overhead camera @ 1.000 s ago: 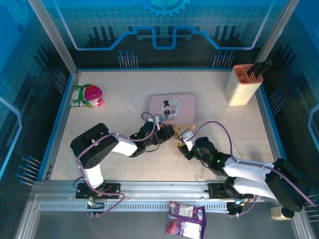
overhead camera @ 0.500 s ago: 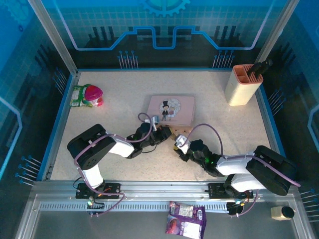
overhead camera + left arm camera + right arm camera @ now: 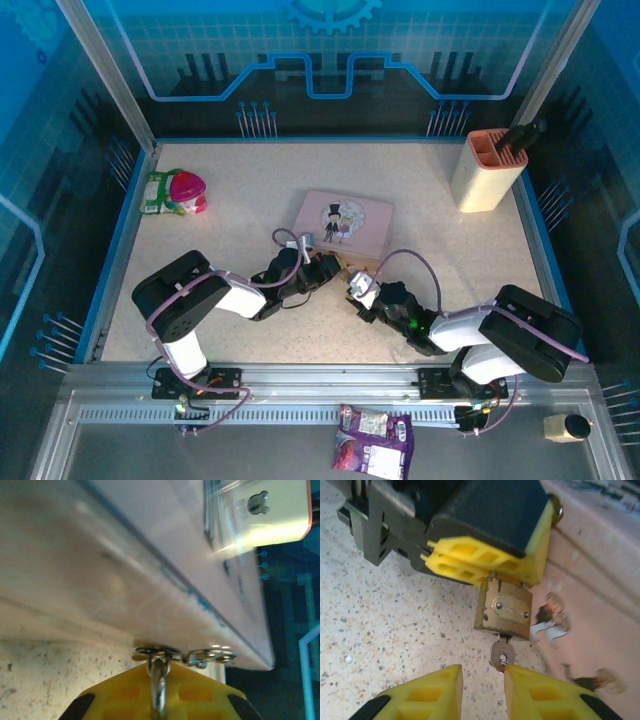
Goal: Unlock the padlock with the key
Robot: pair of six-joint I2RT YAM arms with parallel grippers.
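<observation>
1. The left end effector (image 3: pixel 492 570) is clenched on the padlock (image 3: pixel 502 609) at its shackle (image 3: pixel 158 692). Its yellow fingers hide most of the loop.
2. The right end effector (image 3: pixel 482 675) is released. Its jaws stand apart just below the key (image 3: pixel 501 656), whose round head touches the inner corner of one finger and is not pinched.
3. In the right wrist view the padlock's long axis runs top to bottom. The shackle end points up into the left end effector and the keyhole end points down at the right one.
4. The key sits in the keyhole and carries on along that same axis, head lowest.
5. The padlock is a small brass block with its broad face towards the right wrist camera. A stamped oval plate and two rivets show on that face.
6. From above, the padlock lies between the two end effectors, just beside the near edge of the tin (image 3: pixel 345 222). The tin's wall is close on one side of it.
7. On the other side the speckled table (image 3: pixel 230 230) is bare and gives open room.
8. A pink cup (image 3: pixel 187 189) and a beige holder (image 3: pixel 486 172) stand well apart, near the far corners.
</observation>
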